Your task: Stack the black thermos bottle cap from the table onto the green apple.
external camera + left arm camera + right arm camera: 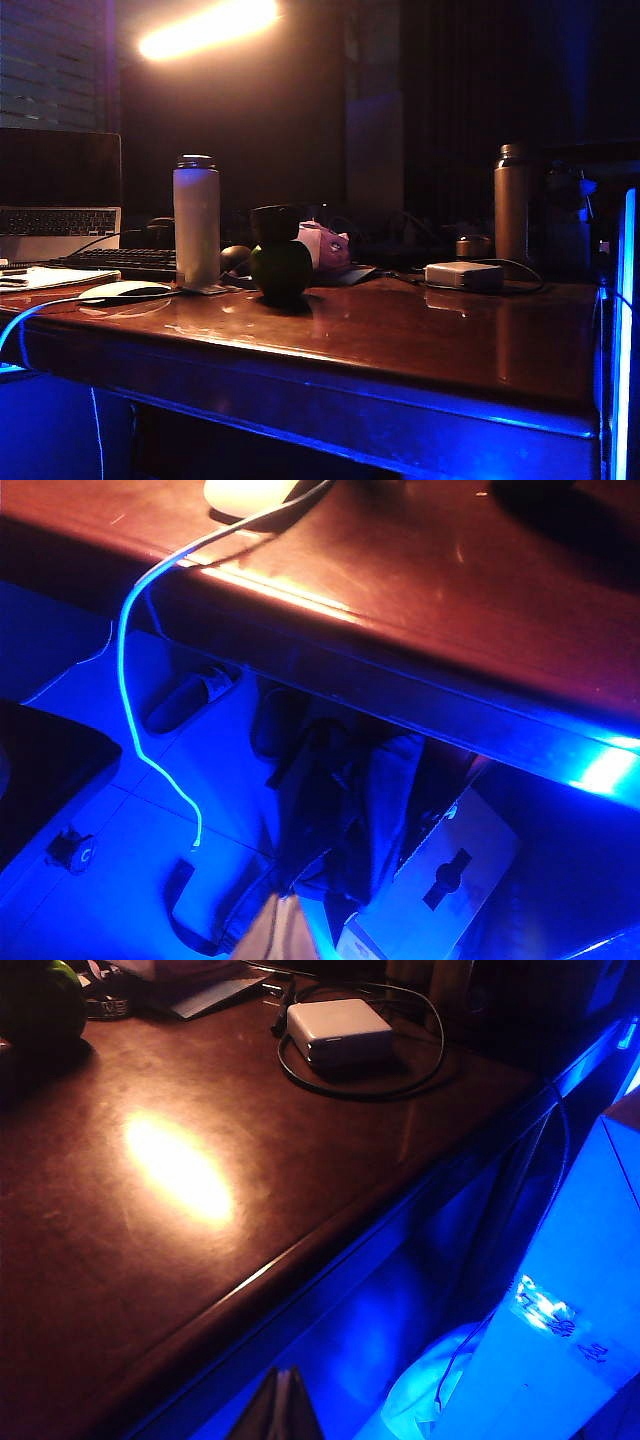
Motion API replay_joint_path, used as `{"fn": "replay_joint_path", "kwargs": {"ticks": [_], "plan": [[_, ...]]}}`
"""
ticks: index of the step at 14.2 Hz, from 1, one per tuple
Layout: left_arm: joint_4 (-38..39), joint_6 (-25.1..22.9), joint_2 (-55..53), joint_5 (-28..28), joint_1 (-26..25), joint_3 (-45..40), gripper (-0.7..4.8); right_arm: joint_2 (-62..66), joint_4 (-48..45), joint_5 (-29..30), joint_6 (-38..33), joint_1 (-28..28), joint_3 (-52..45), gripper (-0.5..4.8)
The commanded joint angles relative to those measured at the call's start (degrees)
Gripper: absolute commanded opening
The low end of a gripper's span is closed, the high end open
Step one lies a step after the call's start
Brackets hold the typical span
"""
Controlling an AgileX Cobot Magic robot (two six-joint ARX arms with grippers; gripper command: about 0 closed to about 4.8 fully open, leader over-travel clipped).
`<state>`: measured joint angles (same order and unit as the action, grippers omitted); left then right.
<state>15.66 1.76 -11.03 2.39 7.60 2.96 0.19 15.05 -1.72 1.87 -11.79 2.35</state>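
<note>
Black thermos bottle cap (275, 222) apparently atop green apple (281, 271)

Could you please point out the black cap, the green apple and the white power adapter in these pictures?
black cap (274, 222), exterior view, on its side wall, sitting atop the apple.
green apple (281, 270), exterior view, on its front face.
white power adapter (338, 1030), right wrist view, on its top face.

Exterior camera low, near worktop (420, 340) height, facing across it toward the green apple (281, 270). Left wrist camera off the worktop's front edge, looking down at floor and edge. Right wrist camera likewise; shares apple (40, 1000) and white adapter (338, 1030) with exterior.
</note>
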Motion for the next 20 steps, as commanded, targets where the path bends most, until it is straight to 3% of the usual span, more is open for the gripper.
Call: {"fn": "replay_joint_path", "kwargs": {"ticks": [1,4,6,10,20], "plan": [[0.37,-0.24,2.29,-3.32,-0.07,-0.04,0.04,-0.04,-0.31,0.00,-0.31,0.02,-0.17,-0.01],[-0.42,-0.50,10.91,-13.33,-0.09,0.00,0.04,-0.04,-0.33,-0.02,-0.31,0.02,-0.17,-0.01],[-1.05,-3.61,10.97,-15.23,-0.44,-0.04,0.04,-0.07,-0.31,-0.02,-0.31,0.02,-0.17,-0.01],[-1.70,-4.26,10.99,-3.23,-9.40,-1.49,0.04,-0.04,-0.31,0.26,-0.31,0.04,-0.17,-0.01],[-2.73,-4.33,10.97,-3.63,-9.94,-1.79,0.04,-0.07,-0.28,0.35,-0.31,0.04,-0.17,-0.01]]}}
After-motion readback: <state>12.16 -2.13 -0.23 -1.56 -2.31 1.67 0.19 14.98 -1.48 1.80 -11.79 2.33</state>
